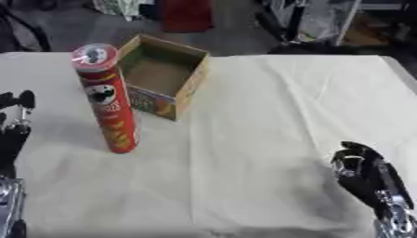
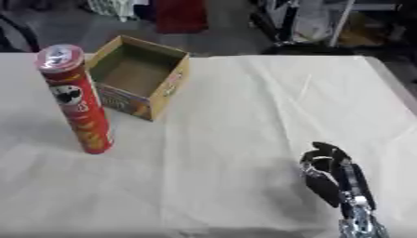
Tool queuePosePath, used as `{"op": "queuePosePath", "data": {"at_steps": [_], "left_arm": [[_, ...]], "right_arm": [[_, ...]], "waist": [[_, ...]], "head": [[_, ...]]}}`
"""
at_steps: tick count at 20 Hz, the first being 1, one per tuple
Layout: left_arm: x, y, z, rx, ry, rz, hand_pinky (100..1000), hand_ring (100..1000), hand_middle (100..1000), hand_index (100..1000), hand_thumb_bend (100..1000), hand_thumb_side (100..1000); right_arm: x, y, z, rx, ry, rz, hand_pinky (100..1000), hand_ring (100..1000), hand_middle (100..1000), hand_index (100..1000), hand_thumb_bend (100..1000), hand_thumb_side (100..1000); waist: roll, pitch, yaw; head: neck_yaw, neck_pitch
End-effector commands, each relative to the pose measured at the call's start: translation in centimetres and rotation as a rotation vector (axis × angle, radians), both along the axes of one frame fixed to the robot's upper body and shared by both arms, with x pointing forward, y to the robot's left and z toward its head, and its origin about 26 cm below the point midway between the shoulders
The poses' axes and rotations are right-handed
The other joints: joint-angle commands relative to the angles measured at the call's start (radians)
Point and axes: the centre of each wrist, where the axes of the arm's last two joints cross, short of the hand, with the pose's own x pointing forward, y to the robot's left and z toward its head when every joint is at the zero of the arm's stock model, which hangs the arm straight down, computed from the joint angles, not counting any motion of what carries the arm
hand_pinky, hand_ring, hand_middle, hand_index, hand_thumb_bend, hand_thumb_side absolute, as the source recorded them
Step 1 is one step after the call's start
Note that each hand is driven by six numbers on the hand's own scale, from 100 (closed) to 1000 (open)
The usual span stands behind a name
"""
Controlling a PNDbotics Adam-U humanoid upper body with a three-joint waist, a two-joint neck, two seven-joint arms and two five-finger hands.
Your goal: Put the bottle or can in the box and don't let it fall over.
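Note:
A tall red chip can [image 1: 107, 100] with a silvery lid stands upright on the white tablecloth, left of centre. Just behind and to its right sits an open cardboard box [image 1: 163, 76], empty inside. My left hand [image 1: 15, 121] shows at the left edge, fingers up and relaxed, well apart from the can. My right hand [image 2: 330, 172] is low at the right, fingers curled with nothing in them, far from both can and box.
The white cloth covers the table [image 1: 285, 116], with wrinkles across its middle. Beyond the far edge are a dark floor, a red object [image 1: 185, 14] and metal frames [image 2: 326, 23].

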Motion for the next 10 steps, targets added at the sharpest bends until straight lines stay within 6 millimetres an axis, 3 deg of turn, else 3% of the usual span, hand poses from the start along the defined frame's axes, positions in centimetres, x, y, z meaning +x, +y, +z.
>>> {"op": "queuePosePath", "data": {"at_steps": [1,6,10], "left_arm": [[0.08,0.34,0.95,0.018,-0.028,0.002,1000,1000,650,742,571,529],[0.08,0.33,0.96,0.017,-0.028,0.001,1000,1000,650,742,571,528],[0.08,0.30,0.99,0.018,-0.030,-0.002,1000,1000,650,741,573,527]], "right_arm": [[0.27,-0.42,0.79,-0.014,-0.032,-0.003,728,627,612,614,100,229],[0.26,-0.50,0.84,-0.018,-0.055,-0.015,715,611,576,434,100,249],[0.26,-0.50,0.80,-0.017,-0.067,-0.026,713,608,564,409,100,250]], "waist": [[0.002,-0.011,-0.001],[0.002,-0.011,-0.001],[0.002,-0.011,-0.001]], "head": [[0.001,0.006],[0.001,0.006],[0.002,0.006]]}}
